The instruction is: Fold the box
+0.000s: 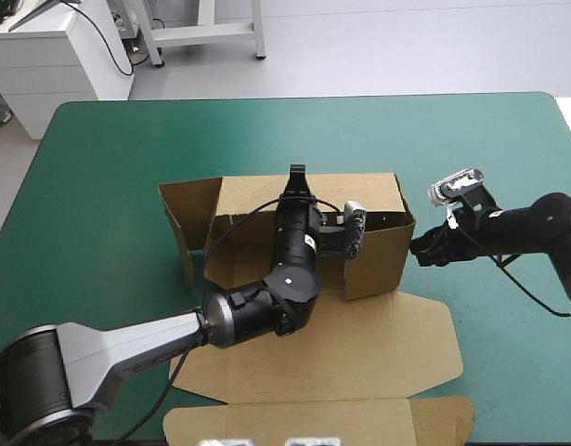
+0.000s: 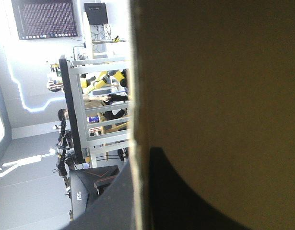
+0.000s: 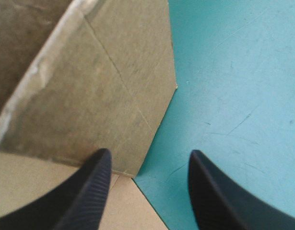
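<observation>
The box [image 1: 359,344] sits at the middle of the table [image 1: 99,186], walls raised, lid flat toward the table's near edge. The left gripper [image 1: 295,174] is clenched on the box's far wall. The right gripper [image 3: 149,158] is released, fingers apart, at the box's right wall.

1 brown box [image 1: 359,344] lies on 1 teal-green table [image 1: 109,186], reaching its near edge; 2 grippers are there, the left gripper [image 1: 296,173] and the right gripper [image 1: 417,250].

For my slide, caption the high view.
Left arm reaches into the half-raised box while the right arm sits at its right wall.
</observation>
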